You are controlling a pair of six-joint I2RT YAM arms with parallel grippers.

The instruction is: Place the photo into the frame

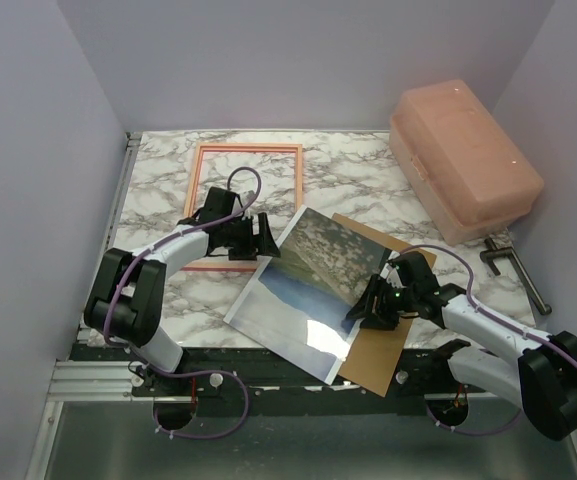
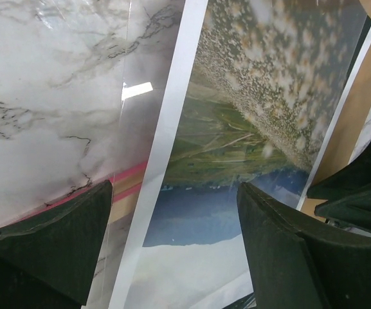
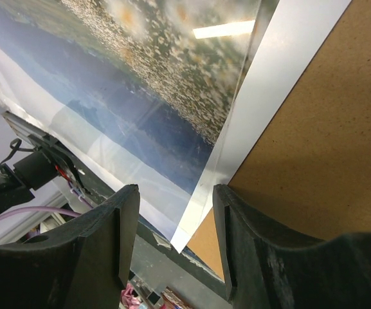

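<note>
The photo, a landscape print lying face up, rests askew at the middle of the marble table. Its right part lies over the brown backing board. The frame lies flat behind and to the left. My left gripper hovers open over the photo's upper left edge. In the left wrist view its jaws straddle the photo's white border, with a strip of the frame beside the left finger. My right gripper is open above the photo's near right corner and the board, holding nothing.
A pink plastic box stands at the back right, with a metal clamp in front of it. A glossy clear sheet seems to lie over the photo. Walls close in left, back and right. The table's front edge runs beneath the photo's near corner, which sticks out past it.
</note>
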